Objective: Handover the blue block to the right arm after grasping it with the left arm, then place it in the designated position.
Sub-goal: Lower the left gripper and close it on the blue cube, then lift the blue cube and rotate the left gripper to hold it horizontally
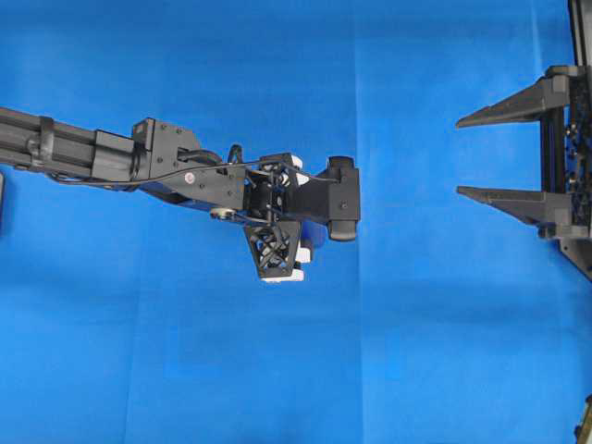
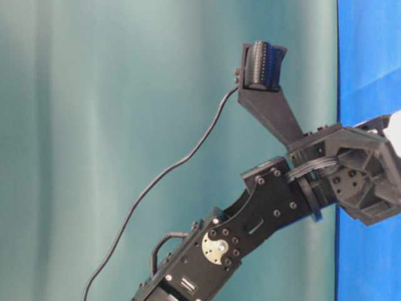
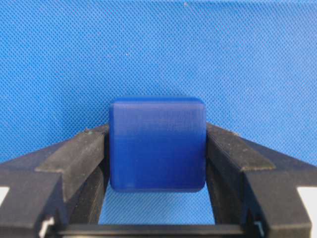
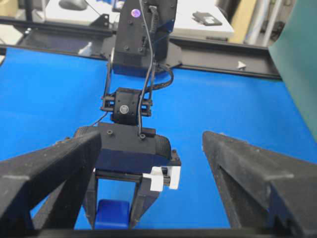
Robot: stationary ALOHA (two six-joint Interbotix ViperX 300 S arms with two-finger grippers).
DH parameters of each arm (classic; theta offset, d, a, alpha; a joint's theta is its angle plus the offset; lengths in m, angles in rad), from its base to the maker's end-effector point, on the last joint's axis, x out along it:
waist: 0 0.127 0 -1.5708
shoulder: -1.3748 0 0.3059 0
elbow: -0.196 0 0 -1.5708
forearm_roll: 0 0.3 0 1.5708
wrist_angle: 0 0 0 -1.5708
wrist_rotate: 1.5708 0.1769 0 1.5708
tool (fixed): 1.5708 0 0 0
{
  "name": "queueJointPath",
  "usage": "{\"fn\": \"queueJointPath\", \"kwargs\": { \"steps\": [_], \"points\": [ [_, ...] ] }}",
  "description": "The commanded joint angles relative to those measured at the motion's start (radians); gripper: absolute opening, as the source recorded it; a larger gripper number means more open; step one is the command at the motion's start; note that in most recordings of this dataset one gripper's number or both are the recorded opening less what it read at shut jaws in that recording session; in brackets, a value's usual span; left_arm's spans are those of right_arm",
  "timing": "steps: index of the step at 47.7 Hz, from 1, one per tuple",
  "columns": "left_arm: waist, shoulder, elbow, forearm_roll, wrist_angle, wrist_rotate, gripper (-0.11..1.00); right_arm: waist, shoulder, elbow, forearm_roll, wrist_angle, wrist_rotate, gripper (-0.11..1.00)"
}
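Left hand's got the blue block, right hand waiting wide open.

In the left wrist view we see the blue block (image 3: 157, 144) pinched between the left hand's (image 3: 157, 163) two black fingers (image 3: 79, 153), right over the blue cloth (image 3: 158, 49) on the bench. From overhead, the right hand (image 1: 460, 155) sits at about 3 o'clock from the left arm (image 1: 185, 166), well apart, fingers spread with nothing between them.

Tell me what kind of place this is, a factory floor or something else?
Probably a robotics lab bench, not a factory: a blue cloth covers the table, a teal backdrop curtain hangs beside it, and a cluttered white desk sits behind the left arm.
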Motion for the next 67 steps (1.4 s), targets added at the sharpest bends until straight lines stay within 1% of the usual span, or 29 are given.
{"fn": "queueJointPath", "kwargs": {
  "steps": [1,24,34,41,47,52,61,67],
  "points": [
    [0.002,-0.055,-0.015,0.002,0.003,-0.002,0.49,0.000,0.005,-0.026,-0.002,-0.005,0.000,0.96],
    [-0.035,-0.222,-0.081,0.003,0.176,0.000,0.49,-0.002,0.005,-0.026,-0.002,-0.003,0.002,0.96],
    [-0.040,-0.293,-0.120,0.003,0.247,0.003,0.49,0.000,0.005,-0.028,0.000,-0.005,0.002,0.96],
    [-0.038,-0.302,-0.166,0.003,0.339,0.006,0.49,-0.002,0.005,-0.028,0.002,-0.003,0.002,0.96],
    [-0.041,-0.304,-0.224,0.003,0.419,0.008,0.49,0.000,0.005,-0.028,0.002,-0.003,0.002,0.96],
    [-0.044,-0.307,-0.264,0.011,0.454,0.014,0.49,-0.002,0.005,-0.028,0.002,-0.003,0.002,0.96],
    [-0.044,-0.318,-0.322,0.012,0.506,0.054,0.49,0.002,0.005,-0.028,0.002,0.005,0.003,0.96],
    [-0.044,-0.324,-0.350,0.012,0.531,0.060,0.49,0.002,0.002,-0.032,0.005,0.021,0.005,0.96]
  ]
}}
